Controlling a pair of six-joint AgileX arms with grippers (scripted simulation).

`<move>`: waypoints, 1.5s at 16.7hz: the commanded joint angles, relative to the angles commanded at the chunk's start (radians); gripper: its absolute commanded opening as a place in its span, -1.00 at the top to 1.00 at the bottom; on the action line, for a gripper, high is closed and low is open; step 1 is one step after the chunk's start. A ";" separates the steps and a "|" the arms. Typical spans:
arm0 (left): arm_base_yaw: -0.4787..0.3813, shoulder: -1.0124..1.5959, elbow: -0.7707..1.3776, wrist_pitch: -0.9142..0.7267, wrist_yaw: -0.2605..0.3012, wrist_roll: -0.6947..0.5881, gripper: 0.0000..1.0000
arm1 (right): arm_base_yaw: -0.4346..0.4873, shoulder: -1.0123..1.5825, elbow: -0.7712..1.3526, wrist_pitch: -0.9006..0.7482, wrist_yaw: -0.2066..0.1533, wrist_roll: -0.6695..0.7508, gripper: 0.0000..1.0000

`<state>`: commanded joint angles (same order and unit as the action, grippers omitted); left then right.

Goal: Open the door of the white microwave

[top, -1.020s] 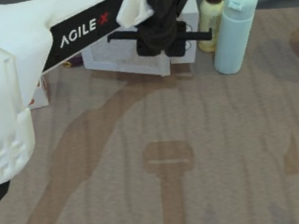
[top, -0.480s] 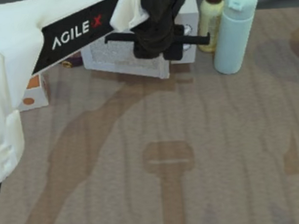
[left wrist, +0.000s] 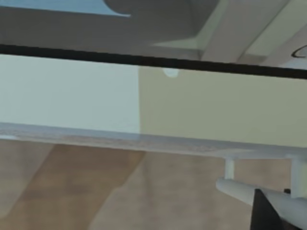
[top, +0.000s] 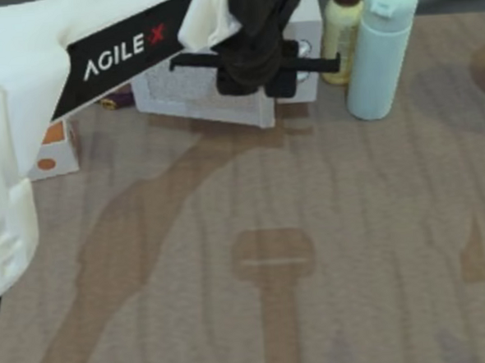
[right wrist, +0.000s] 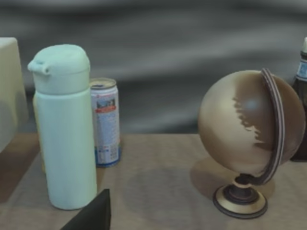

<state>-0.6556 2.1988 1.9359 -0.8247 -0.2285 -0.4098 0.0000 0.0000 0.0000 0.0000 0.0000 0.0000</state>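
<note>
The white microwave (top: 302, 17) stands at the table's far edge, and my left arm covers most of it. Its door (top: 189, 92), with the grey mesh window, faces the near side; its right end stands slightly out from the knob panel (top: 302, 48). My left gripper (top: 256, 65) hangs over the door's right end. In the left wrist view a white bar handle (left wrist: 237, 188) sits on two posts off the door's edge (left wrist: 144, 141). One dark fingertip (left wrist: 268, 213) overlaps that bar, the gripper shut on it. My right gripper (right wrist: 93, 215) is outside the top view.
A pale green bottle (top: 380, 45) and a yellow bottle (top: 341, 36) stand right of the microwave. A white-and-orange cube (top: 53, 148) sits to its left. The right wrist view shows a drink can (right wrist: 104, 122), a globe (right wrist: 249, 124) and a dark bottle (right wrist: 301, 96).
One second ago my left arm and gripper lay slightly farther right; they shifted left, uncovering the cube and a knob. The door's right corner came slightly forward. Nothing has moved over the last half second.
</note>
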 joint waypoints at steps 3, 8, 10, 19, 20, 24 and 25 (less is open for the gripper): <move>0.000 0.000 0.000 0.000 0.000 0.000 1.00 | 0.000 0.000 0.000 0.000 0.000 0.000 -1.00; 0.000 0.000 0.000 0.000 0.000 0.000 1.00 | 0.000 0.000 0.000 0.000 0.000 0.000 -1.00; 0.000 0.000 0.000 0.000 0.000 0.000 1.00 | 0.000 0.000 0.000 0.000 0.000 0.000 -1.00; 0.000 -0.029 -0.046 0.025 0.017 0.026 1.00 | 0.000 0.000 0.000 0.000 0.000 0.000 -1.00; 0.003 -0.039 -0.061 0.033 0.021 0.038 1.00 | 0.000 0.000 0.000 0.000 0.000 0.000 -1.00; 0.006 -0.047 -0.077 0.040 0.025 0.049 1.00 | 0.000 0.000 0.000 0.000 0.000 0.000 -1.00; 0.006 -0.047 -0.077 0.040 0.025 0.049 1.00 | 0.000 0.000 0.000 0.000 0.000 0.000 -1.00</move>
<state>-0.6496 2.1514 1.8592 -0.7848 -0.2038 -0.3611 0.0000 0.0000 0.0000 0.0000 0.0000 0.0000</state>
